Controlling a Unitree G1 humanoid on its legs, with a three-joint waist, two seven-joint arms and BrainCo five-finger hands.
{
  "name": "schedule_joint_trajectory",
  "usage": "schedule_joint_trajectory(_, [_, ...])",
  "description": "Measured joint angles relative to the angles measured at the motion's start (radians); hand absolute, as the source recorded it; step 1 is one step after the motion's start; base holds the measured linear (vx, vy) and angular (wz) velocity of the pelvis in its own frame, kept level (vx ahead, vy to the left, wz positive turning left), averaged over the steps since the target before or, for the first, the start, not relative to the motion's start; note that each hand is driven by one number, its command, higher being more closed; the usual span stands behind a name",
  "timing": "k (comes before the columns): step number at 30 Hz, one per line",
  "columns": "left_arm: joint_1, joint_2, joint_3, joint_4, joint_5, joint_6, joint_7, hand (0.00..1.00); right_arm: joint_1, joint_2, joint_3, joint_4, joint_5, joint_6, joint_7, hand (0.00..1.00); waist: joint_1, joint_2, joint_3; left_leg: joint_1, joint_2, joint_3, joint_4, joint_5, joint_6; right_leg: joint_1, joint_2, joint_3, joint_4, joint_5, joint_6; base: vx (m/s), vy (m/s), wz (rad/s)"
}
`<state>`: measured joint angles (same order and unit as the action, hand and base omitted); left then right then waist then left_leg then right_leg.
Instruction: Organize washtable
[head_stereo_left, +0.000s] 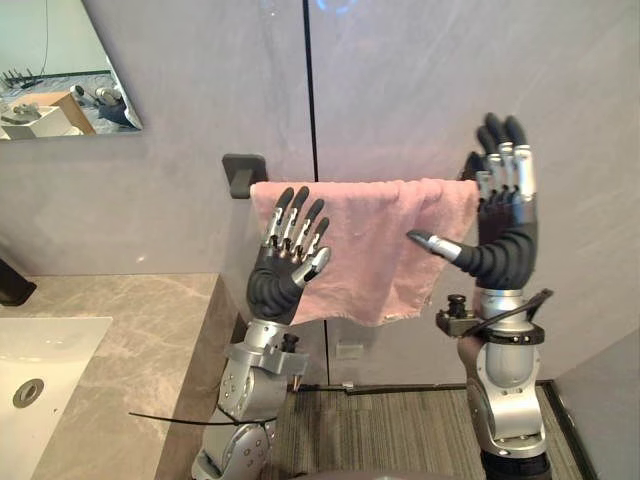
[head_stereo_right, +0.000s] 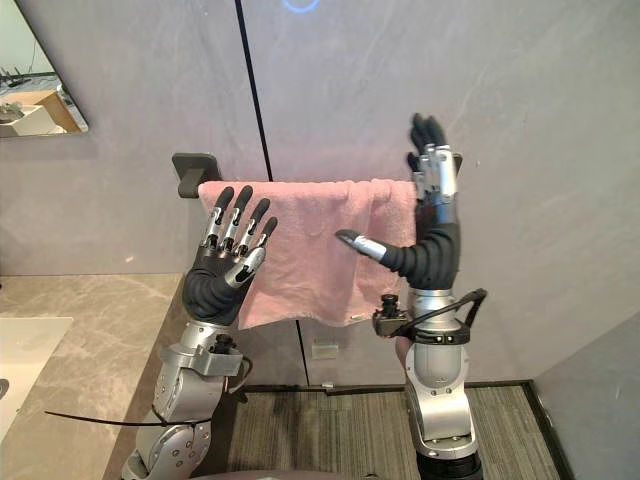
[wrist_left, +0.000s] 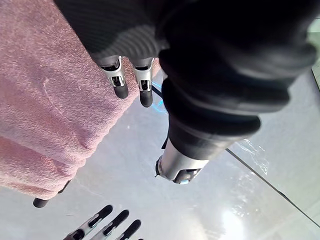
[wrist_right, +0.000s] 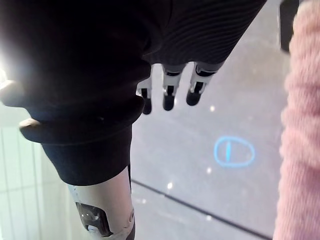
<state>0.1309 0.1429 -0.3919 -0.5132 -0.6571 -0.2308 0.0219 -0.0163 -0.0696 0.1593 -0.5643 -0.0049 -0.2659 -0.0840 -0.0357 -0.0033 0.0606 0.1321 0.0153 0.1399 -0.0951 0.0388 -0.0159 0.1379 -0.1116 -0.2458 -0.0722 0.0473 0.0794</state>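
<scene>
The pink towel (head_stereo_left: 375, 265) is hanging up to dry; the left hand (head_stereo_left: 287, 268) and right hand (head_stereo_left: 505, 235) are hovering by it, open and empty.

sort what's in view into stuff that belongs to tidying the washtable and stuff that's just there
Part of the job:
- pink towel, draped over the towel rail
- left hand, open, raised in front of the towel
- right hand, open, raised by the towel's far edge

Just there:
- sink
- countertop
- mirror
</scene>
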Motion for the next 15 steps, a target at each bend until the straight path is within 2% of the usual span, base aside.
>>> schedule_joint_trajectory(6, [0.0,-0.001,-0.011,0.043,-0.002,0.01,-0.046,0.0,0.002,-0.021,0.066,0.044,0.168,0.004,0.168,0.0,0.0,-0.007,-0.001,-0.001,-0.002,-0.002,-0.002,0.0,0.0,0.0,-0.002,-0.001,0.002,-0.002,0.003,0.0,0.0,0.0])
schedule_joint_trajectory(8, [0.0,-0.001,-0.011,0.054,-0.002,0.012,-0.052,0.0,0.005,-0.028,0.07,0.062,0.194,0.011,0.196,0.0,0.0,-0.007,-0.001,-0.001,-0.003,-0.002,-0.002,0.0,0.0,-0.001,-0.003,-0.001,0.002,-0.002,0.003,0.0,0.0,0.0])
schedule_joint_trajectory(11, [0.0,-0.002,-0.018,0.078,-0.011,0.027,-0.107,0.0,0.013,-0.051,0.083,0.119,0.236,0.033,0.271,0.0,-0.001,-0.007,-0.001,-0.001,-0.003,-0.002,-0.001,0.001,0.002,-0.001,-0.003,0.0,0.002,-0.002,0.003,0.0,0.0,0.0])
schedule_joint_trajectory(15, [0.0,-0.001,-0.04,0.149,-0.012,0.05,-0.153,0.0,0.034,-0.073,0.094,0.204,0.236,0.058,0.318,0.0,-0.001,-0.007,-0.001,-0.001,-0.003,-0.002,-0.002,0.001,0.002,-0.002,-0.003,0.0,0.003,-0.002,0.003,0.0,0.0,0.0])
